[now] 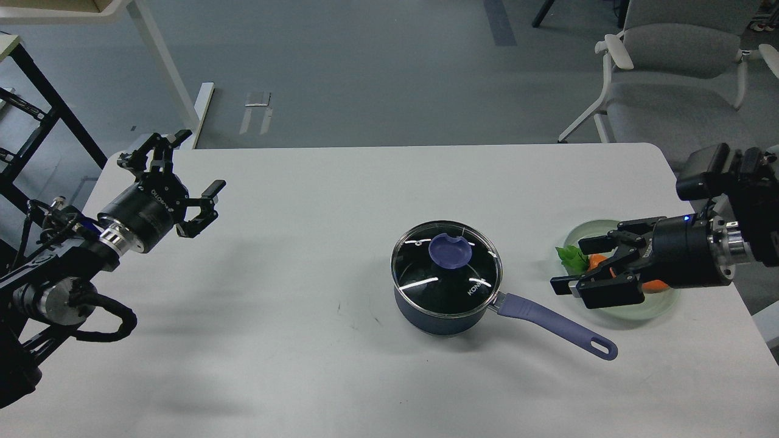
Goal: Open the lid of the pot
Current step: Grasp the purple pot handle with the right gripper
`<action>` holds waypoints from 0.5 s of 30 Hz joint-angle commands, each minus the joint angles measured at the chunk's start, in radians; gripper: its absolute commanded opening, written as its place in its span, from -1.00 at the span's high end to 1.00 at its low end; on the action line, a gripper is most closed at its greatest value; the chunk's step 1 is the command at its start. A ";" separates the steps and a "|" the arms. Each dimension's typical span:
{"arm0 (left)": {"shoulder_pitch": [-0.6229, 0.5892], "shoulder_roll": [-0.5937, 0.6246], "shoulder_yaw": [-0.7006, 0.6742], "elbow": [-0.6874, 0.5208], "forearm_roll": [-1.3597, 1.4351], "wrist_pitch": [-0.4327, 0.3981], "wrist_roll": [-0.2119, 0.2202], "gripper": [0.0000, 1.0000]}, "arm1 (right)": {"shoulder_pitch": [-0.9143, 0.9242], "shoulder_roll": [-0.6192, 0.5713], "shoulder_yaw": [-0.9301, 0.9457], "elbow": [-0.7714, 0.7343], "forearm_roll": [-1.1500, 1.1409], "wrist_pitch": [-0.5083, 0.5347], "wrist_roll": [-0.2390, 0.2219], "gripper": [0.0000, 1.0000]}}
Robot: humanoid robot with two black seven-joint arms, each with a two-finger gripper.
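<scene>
the pot (447, 304) sits on the white table (243, 340) a little right of centre, its purple handle (557, 325) running toward the near right. the pot lid (446, 269) lies closed on its rim, knob (450, 251) in the middle. just right of the pot, above the handle's end, the right gripper (578, 267) hovers over a pale green plate (633, 307) holding an orange and green item; fingers spread, holding nothing. well apart to the far left, the left gripper (195, 173) is wide open and empty. bare tabletop surrounds the pot near and left. a grey chair (675, 67) stands beyond the far right edge.
</scene>
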 commanded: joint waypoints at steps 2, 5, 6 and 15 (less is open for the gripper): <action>0.001 0.002 0.000 -0.002 -0.001 0.000 0.000 -0.99 | 0.001 0.020 -0.091 0.001 -0.059 0.001 0.000 -0.99; -0.001 0.001 0.000 -0.002 -0.001 0.000 -0.001 -0.98 | -0.002 0.046 -0.131 -0.001 -0.096 -0.001 0.000 -0.99; -0.001 0.001 0.000 -0.002 0.000 0.000 -0.001 -0.99 | -0.002 0.052 -0.138 -0.001 -0.110 -0.001 0.000 -0.99; 0.001 0.001 -0.002 -0.002 -0.001 0.000 -0.001 -0.99 | -0.004 0.103 -0.166 -0.013 -0.133 -0.011 0.000 -0.94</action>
